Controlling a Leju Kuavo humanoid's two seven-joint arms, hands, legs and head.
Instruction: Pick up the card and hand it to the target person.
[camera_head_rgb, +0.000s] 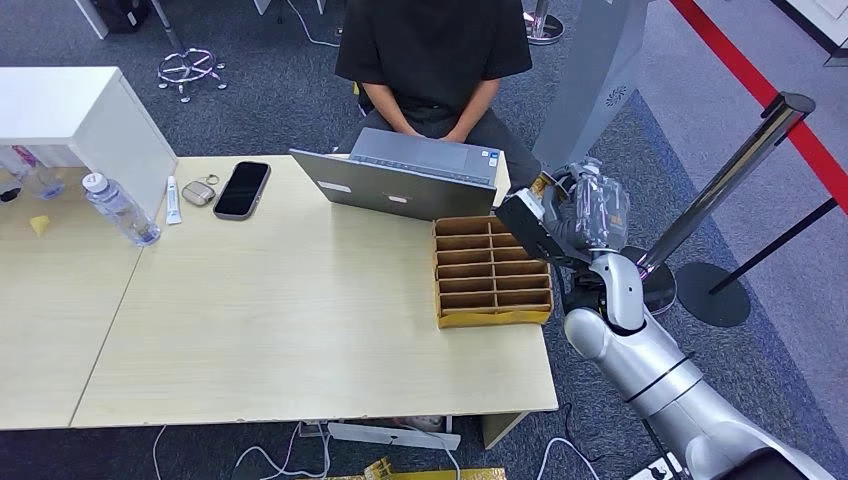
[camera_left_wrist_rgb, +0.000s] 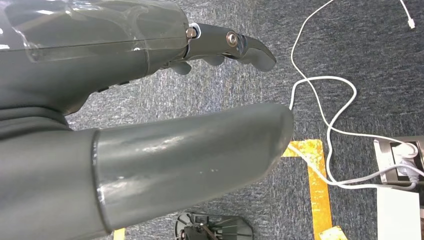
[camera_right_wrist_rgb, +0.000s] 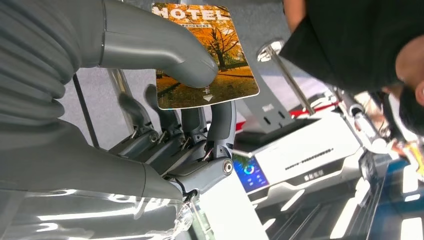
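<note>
My right hand (camera_head_rgb: 575, 205) is raised beside the table's right edge, close to the seated person (camera_head_rgb: 432, 50) in a black shirt. In the right wrist view the right hand (camera_right_wrist_rgb: 165, 90) pinches a hotel card (camera_right_wrist_rgb: 215, 60) with an orange autumn-tree picture between the thumb and the fingers behind it. In the head view only a small orange corner of the card (camera_head_rgb: 540, 185) peeks out at the hand. The person's hands rest in their lap behind a grey laptop (camera_head_rgb: 410, 175). My left hand (camera_left_wrist_rgb: 150, 125) hangs over grey carpet with nothing in it, fingers apart.
A brown divided cardboard tray (camera_head_rgb: 492, 272) sits at the table's right edge next to my right hand. A phone (camera_head_rgb: 242, 188), a tube, a water bottle (camera_head_rgb: 120, 210) and a white box (camera_head_rgb: 80, 115) lie at the back left. Barrier posts (camera_head_rgb: 725, 180) stand to the right.
</note>
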